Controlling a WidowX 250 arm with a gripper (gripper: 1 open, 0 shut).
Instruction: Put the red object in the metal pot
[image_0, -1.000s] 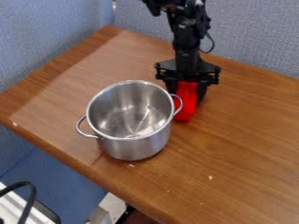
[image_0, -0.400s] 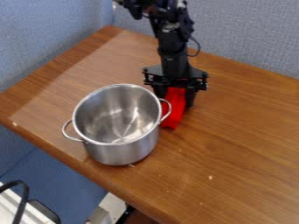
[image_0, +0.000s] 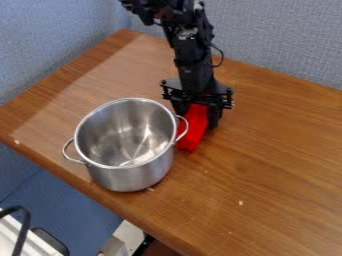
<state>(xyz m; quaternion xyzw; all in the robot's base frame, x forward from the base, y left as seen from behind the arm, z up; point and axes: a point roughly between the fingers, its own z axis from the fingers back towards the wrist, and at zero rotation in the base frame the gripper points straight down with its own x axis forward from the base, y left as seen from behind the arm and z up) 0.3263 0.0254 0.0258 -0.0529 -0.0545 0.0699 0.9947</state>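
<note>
And there's movement: the gripper (image_0: 198, 98), clamped on the red object (image_0: 195, 127), has slid left across the wooden table (image_0: 267, 160) compared with a second ago, and the block has gone with it. The metal pot (image_0: 123, 143) has been pushed along too, now sitting further left and nearer the table's front edge. The arm (image_0: 182, 35) above leans further left, and the red block now tilts against the pot's side handle

Slim black jointed arm (image_0: 185, 45) with dark cabling along it, a wide black crossbar above the end effector (image_0: 197, 102)
</note>
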